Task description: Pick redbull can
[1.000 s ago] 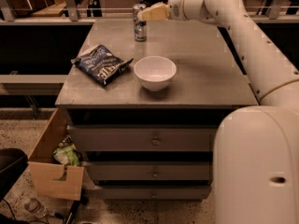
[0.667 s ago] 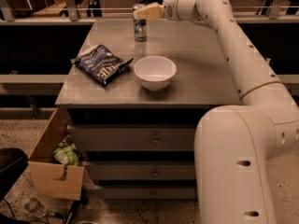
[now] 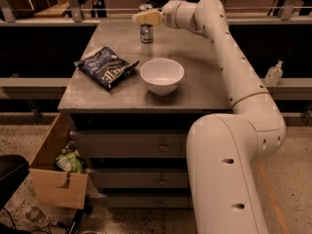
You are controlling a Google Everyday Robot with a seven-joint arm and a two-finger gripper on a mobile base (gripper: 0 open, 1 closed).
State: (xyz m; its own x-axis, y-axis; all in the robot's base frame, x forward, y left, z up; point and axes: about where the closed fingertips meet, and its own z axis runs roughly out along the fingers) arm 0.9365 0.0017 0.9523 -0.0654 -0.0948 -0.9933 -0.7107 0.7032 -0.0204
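The redbull can (image 3: 146, 33) is a slim silver-and-blue can standing upright at the far middle of the grey metal table (image 3: 204, 82). My gripper (image 3: 146, 18) reaches in from the right at the end of the white arm. Its tan fingers (image 3: 148, 17) lie across the can's upper part and leave the middle of the can in view. The can's shiny top rim (image 3: 145, 7) shows just above them.
A white bowl (image 3: 162, 75) stands in the middle of the table. A dark blue chip bag (image 3: 105, 66) lies to its left. An open cardboard box (image 3: 56, 172) sits on the floor at the lower left. A railing runs behind the table.
The arm has swung further left, bringing the gripper from just right of the can onto its upper part. The can, bowl and bag have not moved.
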